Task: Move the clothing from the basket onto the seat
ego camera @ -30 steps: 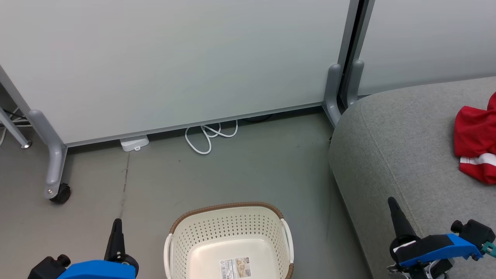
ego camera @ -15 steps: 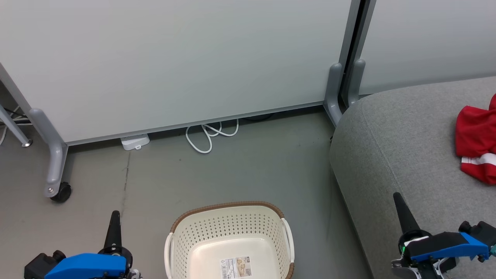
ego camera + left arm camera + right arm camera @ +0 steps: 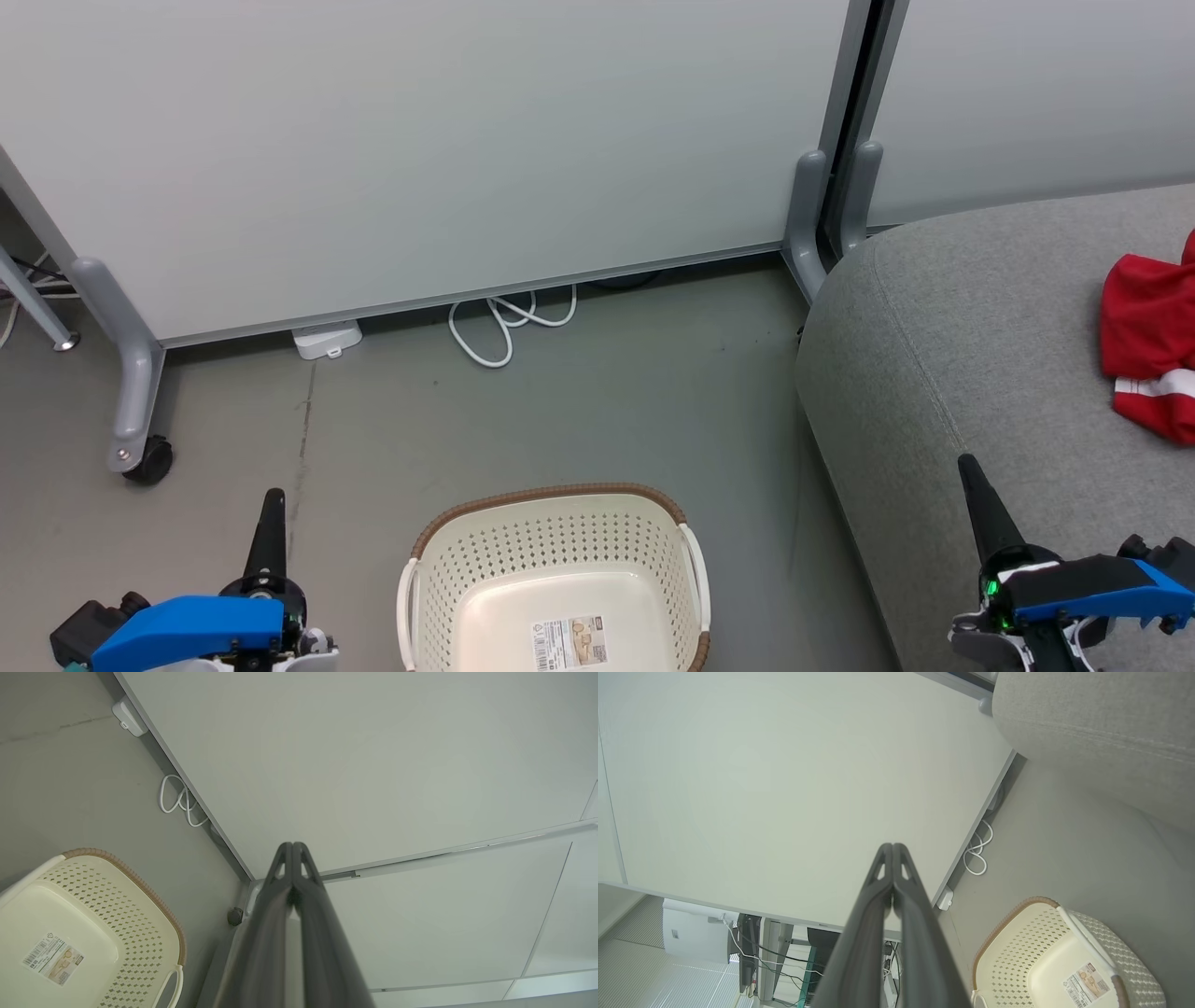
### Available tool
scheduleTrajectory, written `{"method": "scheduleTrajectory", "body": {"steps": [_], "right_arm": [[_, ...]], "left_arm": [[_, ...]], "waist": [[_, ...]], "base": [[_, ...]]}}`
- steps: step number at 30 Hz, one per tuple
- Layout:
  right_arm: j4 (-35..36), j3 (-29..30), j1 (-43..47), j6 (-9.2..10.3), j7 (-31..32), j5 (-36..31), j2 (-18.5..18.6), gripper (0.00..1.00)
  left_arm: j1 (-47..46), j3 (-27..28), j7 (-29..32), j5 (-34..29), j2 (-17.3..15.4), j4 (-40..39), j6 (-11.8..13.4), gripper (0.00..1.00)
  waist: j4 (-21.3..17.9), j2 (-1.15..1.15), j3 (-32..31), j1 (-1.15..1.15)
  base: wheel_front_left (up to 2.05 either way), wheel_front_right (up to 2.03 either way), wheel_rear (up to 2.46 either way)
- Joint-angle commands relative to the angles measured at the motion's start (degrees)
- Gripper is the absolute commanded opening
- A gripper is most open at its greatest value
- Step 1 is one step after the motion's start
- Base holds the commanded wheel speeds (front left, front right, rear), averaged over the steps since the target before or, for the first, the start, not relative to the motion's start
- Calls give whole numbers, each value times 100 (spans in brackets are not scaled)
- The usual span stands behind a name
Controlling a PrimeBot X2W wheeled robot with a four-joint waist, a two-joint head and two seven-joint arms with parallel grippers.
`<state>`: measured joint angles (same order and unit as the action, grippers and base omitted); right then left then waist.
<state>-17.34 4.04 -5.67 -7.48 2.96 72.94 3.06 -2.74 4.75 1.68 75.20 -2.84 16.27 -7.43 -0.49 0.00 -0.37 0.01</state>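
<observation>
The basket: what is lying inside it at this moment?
Inside the basket I see a paper label on its otherwise bare floor. The near end is cut off by the picture edge.

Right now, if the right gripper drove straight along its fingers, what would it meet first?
Probably the white partition panel: the right gripper points at it, though depth is unclear.
</observation>
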Motion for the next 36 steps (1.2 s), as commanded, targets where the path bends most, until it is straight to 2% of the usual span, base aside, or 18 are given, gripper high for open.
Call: {"method": "scheduleTrajectory", "body": {"steps": [1,36], "right_arm": [[86,30,-82,-2,33,150,-6,0],[322,240,-86,-2,334,1761,-21,0]], "left_arm": [[-149,32,41,122,-7,-70,-7,0],[-367,174,457,1548,-6,-222,-10,0]], "waist": [[2,0,2,0],[42,0,48,-1]], "base": [[0,0,0],[0,0,0]]}}
